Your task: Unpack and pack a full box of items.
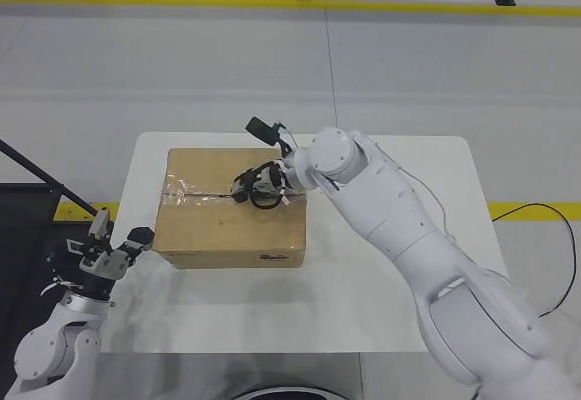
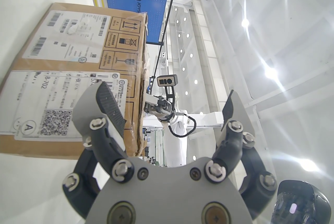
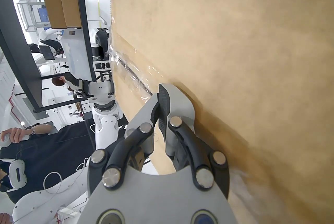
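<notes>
**Status: box sealed, right pincer on the seam**

1. Locate the box (image 1: 232, 205). It is a closed cardboard carton standing on the white table (image 1: 390, 280), directly beneath the right pincer (image 1: 242, 190) and just beside the left pincer (image 1: 120, 228).

2. Check the right pincer (image 3: 160, 100). Its fingers are pressed together with nothing visible between the pads. The tips sit at the tape seam (image 3: 130, 71), the clear strip running along the middle of the box top. From these tips, the seam extends away toward the box's far end.

3. Check the left pincer (image 2: 167, 97). Its jaws are spread wide and hold nothing. You will find it off the box, near the table edge. One end face of the box, carrying the labels (image 2: 65, 40), stands close beside one finger (image 2: 108, 102), without contact.
</notes>
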Robot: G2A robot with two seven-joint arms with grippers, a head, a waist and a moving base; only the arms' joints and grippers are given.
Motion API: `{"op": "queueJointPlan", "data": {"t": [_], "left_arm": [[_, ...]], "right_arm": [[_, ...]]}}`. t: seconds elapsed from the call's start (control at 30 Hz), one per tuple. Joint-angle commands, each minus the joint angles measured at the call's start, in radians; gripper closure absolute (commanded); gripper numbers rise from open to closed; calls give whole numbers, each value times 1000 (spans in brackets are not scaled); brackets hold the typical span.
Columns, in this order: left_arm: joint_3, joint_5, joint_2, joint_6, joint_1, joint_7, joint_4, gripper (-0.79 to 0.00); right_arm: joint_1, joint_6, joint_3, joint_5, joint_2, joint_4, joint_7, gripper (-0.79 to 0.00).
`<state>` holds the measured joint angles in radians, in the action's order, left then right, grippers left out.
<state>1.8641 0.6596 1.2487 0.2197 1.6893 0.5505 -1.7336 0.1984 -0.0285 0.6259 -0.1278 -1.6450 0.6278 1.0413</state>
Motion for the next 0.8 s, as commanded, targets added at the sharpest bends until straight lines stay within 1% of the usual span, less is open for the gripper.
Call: {"op": "queueJointPlan", "data": {"t": [0.0, 0.33, 0.77], "left_arm": [[-1, 1, 0, -1, -1, 0, 1, -785], [-10, -2, 0, -4, -10, -4, 3, -785], [-13, -7, -1, -4, -11, -11, 2, -785]], "right_arm": [[10, -10, 15, 12, 13, 21, 3, 0], [91, -92, 113, 103, 91, 175, 9, 0], [243, -214, 270, 229, 191, 420, 35, 0]]}}
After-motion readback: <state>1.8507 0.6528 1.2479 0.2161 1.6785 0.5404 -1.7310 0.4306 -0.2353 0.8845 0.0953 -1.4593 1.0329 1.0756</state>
